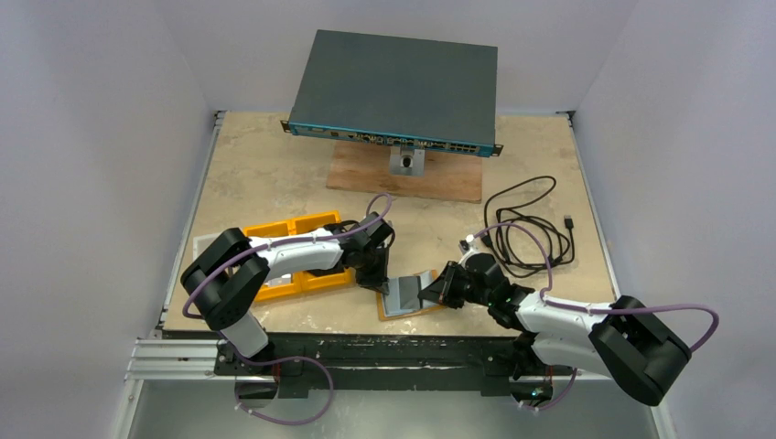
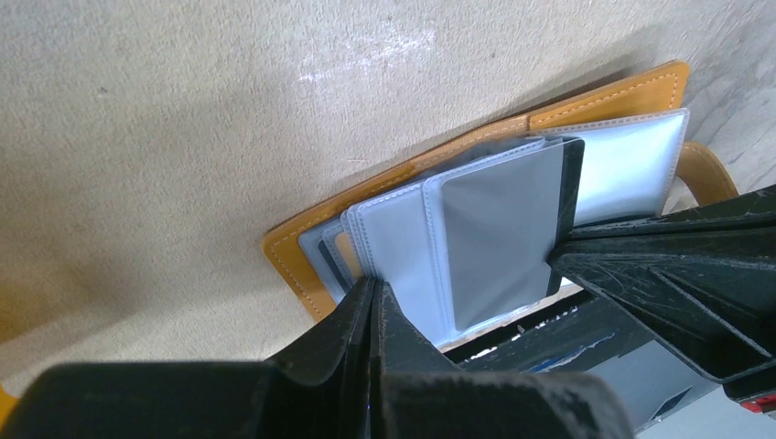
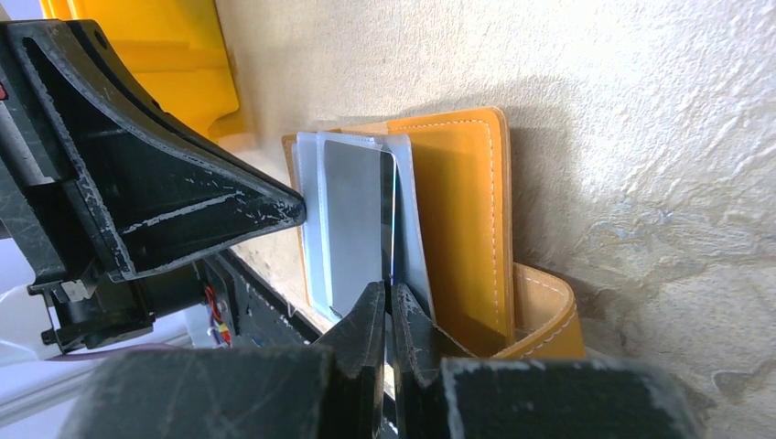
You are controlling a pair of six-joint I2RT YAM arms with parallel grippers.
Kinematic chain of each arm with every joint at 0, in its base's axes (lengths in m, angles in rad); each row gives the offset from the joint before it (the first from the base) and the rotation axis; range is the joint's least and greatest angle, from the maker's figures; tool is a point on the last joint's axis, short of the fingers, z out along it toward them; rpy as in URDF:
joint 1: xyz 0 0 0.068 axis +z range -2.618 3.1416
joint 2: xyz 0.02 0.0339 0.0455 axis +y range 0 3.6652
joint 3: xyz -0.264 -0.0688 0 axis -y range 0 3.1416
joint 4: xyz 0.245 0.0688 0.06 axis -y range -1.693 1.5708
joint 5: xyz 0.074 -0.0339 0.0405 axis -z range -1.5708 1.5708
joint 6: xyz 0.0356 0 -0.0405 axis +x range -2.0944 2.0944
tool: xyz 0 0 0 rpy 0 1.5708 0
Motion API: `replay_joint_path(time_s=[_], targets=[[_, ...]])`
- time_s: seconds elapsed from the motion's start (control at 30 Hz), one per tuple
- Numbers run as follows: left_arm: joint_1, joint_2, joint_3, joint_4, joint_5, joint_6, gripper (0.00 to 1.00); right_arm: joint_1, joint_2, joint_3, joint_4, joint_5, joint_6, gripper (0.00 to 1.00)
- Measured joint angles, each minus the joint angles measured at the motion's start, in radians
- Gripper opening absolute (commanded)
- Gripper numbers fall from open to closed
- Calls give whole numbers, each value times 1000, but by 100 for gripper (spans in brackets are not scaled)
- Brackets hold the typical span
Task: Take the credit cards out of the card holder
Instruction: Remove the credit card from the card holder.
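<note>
The tan card holder (image 1: 403, 302) lies open near the table's front edge, its clear sleeves fanned up. My left gripper (image 1: 378, 279) is shut on the edge of a sleeve (image 2: 403, 247), with the holder's tan cover (image 2: 302, 251) beneath it. A grey credit card (image 2: 499, 238) stands partly out of a sleeve. My right gripper (image 3: 389, 291) is shut on that card's (image 3: 352, 219) edge, beside the holder's upright flap (image 3: 458, 210). In the top view the right gripper (image 1: 432, 291) is just right of the holder. Any further cards are hidden in the sleeves.
A yellow compartment tray (image 1: 311, 224) lies under the left arm. A dark network switch (image 1: 393, 91) stands on a wooden board at the back. A coiled black cable (image 1: 531, 229) lies at the right. The table's front edge runs just below the holder.
</note>
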Motion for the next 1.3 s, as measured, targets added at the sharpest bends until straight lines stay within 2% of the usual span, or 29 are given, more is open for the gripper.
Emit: replay_joint_path(time_s=[0.3, 0.7, 0.93, 1.3], targets=[[0, 0, 10, -50, -25, 68, 0, -3, 20, -4, 6, -1, -8, 0], [-37, -43, 79, -116, -23, 113, 8, -5, 20, -6, 7, 13, -6, 0], [-53, -31, 119, -74, 7, 111, 0, -5, 24, -6, 9, 14, -6, 0], [-55, 88, 111, 25, 35, 90, 0, -5, 39, -5, 15, 14, -5, 0]])
